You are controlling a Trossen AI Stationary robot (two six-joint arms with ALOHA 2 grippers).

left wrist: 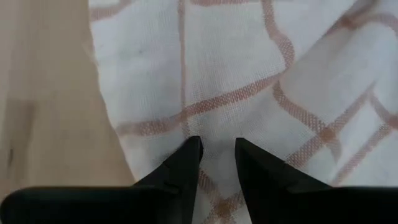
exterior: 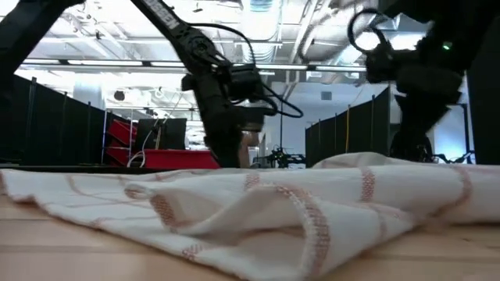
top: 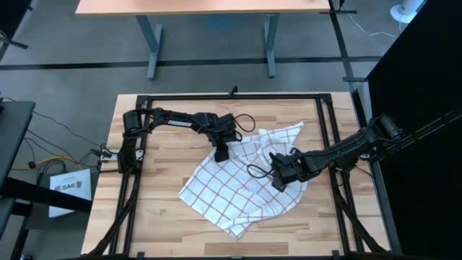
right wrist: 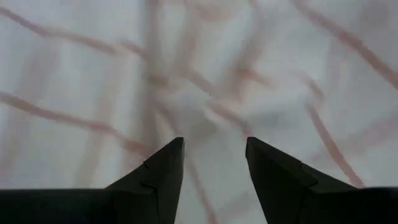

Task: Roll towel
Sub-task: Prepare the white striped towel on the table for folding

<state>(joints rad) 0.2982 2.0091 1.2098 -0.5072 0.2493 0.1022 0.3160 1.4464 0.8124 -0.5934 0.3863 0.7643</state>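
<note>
The white towel (top: 249,180) with reddish-brown grid lines lies rumpled on the wooden table (top: 159,217). One corner reaches toward the far right (top: 296,130), and a fold lies along the near side (exterior: 297,211). My left gripper (top: 221,154) points down at the towel's far left edge. Its fingers stand a narrow gap apart (left wrist: 217,149). My right gripper (top: 280,178) hangs low over the towel's right part and is open (right wrist: 214,149). My left gripper comes from above, pointing down, and its fingertips (left wrist: 194,149) stand on a single flat layer just inside the towel's far left edge (left wrist: 115,137). The cloth in the gap lies flat on the table. My right gripper is close above the towel's cloth (right wrist: 205,106); I cannot tell whether its fingertips touch it.
A black metal frame (top: 216,96) runs around the table top. Bare wood shows left of the towel (top: 155,166) and along the near edge (top: 289,238). A desk (top: 202,7) stands beyond the far edge.
</note>
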